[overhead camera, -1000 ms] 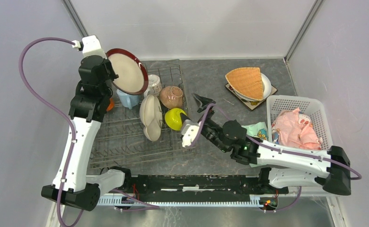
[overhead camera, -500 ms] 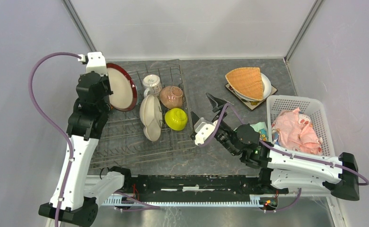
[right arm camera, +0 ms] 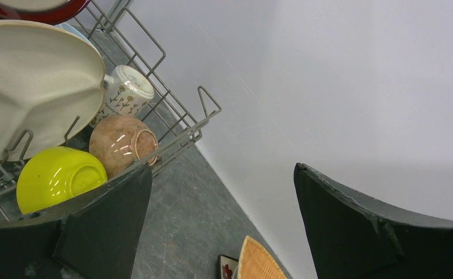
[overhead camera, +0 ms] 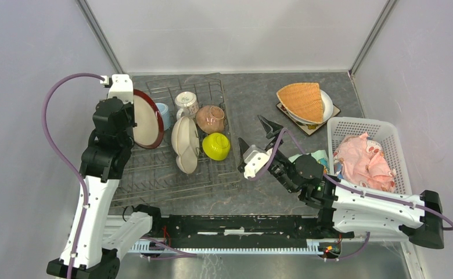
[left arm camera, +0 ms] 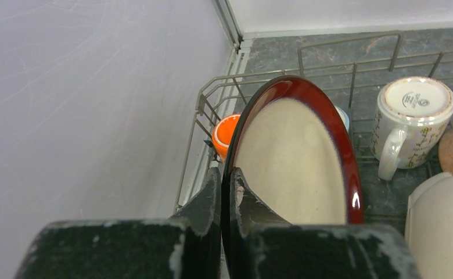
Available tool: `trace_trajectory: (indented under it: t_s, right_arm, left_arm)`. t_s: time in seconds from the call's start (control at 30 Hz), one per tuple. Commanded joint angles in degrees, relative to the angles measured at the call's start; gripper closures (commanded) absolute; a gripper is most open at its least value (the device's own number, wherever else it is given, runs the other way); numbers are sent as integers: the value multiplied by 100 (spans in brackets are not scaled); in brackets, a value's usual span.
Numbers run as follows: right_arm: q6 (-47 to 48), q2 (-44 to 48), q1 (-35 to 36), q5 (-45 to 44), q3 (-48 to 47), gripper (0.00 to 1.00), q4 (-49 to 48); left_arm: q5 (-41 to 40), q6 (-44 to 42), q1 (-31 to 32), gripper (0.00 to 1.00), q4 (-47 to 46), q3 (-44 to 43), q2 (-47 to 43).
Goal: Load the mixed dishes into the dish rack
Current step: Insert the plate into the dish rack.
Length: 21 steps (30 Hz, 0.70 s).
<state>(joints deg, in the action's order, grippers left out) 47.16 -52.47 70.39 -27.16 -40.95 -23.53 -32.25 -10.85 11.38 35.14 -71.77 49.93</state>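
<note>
My left gripper (left arm camera: pixel 227 174) is shut on the near rim of the red-rimmed plate (left arm camera: pixel 297 157), which stands nearly on edge at the far left of the dish rack (overhead camera: pixel 172 168). Behind the plate I see the orange mug (left arm camera: pixel 224 132) and the light-blue mug (overhead camera: pixel 162 113). Inside the rack are the white patterned mug (overhead camera: pixel 186 104), tan bowl (overhead camera: pixel 211 118), lime-green bowl (overhead camera: pixel 216 146) and cream three-section plate (overhead camera: pixel 185 144). My right gripper (overhead camera: pixel 251 131) hangs open and empty just right of the rack. The woven tan plate (overhead camera: pixel 301 100) lies on a white plate (overhead camera: pixel 327 104) at the far right.
A white perforated basket (overhead camera: pixel 363 125) with a pink cloth (overhead camera: pixel 360 157) stands at the right. A teal patterned cloth (overhead camera: pixel 311 158) lies beside it, partly under my right arm. Grey walls close in the left, back and right sides.
My left arm has brought the red-rimmed plate down and turned it on edge in the rack's left side. My right arm has drawn back to the right, away from the lime-green bowl.
</note>
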Motion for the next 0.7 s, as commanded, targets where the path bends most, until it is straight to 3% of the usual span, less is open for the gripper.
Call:
trace_trajectory:
  t_s: [0.0, 0.67]
  right_arm:
    - [-101, 237, -30, -70, 18, 2, -134]
    - [13, 674, -131, -444, 538, 2, -304]
  left_arm:
    - [185, 19, 35, 98, -444, -101, -211]
    - [56, 4, 339, 98, -87, 765, -463]
